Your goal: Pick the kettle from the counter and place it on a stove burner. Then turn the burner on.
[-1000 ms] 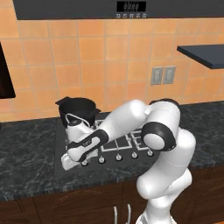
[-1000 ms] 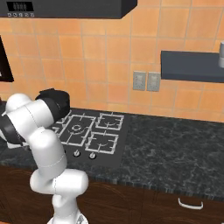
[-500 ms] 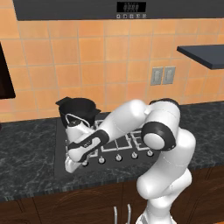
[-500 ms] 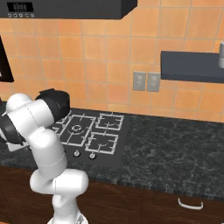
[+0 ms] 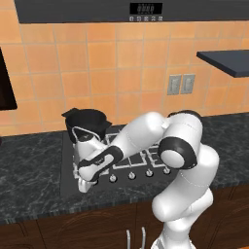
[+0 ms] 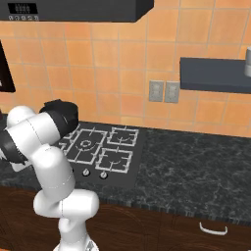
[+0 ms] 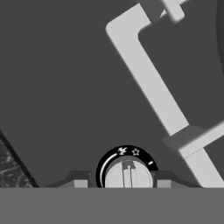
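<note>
The grey kettle (image 5: 80, 145) stands on the front left burner of the black stove (image 5: 68, 181). Its thin wire handle arches up behind my forearm, which hides most of its body. My gripper (image 5: 86, 184) points down at the stove's front left corner, below the kettle. In the hand view the gripper (image 7: 121, 183) straddles a round silver knob (image 7: 127, 175). One dark fingertip (image 7: 80, 182) shows on each side, with a small gap to the knob, so the jaws are open and hold nothing.
A black two-handled pot (image 5: 87, 118) sits on the rear left burner behind the kettle. More silver knobs (image 5: 131, 175) line the stove's front edge. The dark marbled counter (image 6: 196, 166) stretches right of the stove (image 6: 122, 174). A dark shelf (image 6: 215, 73) hangs on the tiled wall.
The hand has sunk slightly toward the stove's front left knob. The kettle, the pot and the base have not moved.
</note>
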You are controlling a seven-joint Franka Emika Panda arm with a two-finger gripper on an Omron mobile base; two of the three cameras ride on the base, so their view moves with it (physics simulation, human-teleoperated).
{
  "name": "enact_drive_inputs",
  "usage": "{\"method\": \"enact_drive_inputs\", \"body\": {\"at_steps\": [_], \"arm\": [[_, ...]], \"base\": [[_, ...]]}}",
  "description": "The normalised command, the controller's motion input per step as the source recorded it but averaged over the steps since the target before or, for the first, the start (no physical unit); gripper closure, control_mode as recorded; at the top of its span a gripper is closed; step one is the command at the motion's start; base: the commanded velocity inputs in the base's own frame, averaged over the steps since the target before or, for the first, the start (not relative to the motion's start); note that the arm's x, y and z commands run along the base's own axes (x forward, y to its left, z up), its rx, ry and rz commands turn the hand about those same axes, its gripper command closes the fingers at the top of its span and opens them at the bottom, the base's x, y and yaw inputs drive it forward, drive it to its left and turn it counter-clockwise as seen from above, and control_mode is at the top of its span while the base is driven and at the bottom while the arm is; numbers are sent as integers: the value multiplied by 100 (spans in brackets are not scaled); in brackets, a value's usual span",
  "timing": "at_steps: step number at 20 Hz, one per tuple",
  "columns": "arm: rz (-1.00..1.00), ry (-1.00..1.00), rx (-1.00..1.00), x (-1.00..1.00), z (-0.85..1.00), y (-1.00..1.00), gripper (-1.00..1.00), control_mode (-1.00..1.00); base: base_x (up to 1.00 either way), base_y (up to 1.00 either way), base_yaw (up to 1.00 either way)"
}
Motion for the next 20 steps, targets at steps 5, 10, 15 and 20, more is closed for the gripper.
{"method": "enact_drive_inputs", "body": {"at_steps": [5, 10, 15, 20], "arm": [[47, 0, -1, 0, -28, 0, 100, -100], [35, -2, 0, -5, -1, 0, 100, -100], [18, -6, 0, -4, 28, 0, 100, -100], [13, -11, 0, 0, 73, 0, 100, -100]], "base": [[0, 0, 0], [0, 0, 0], [0, 0, 0], [0, 0, 0]]}}
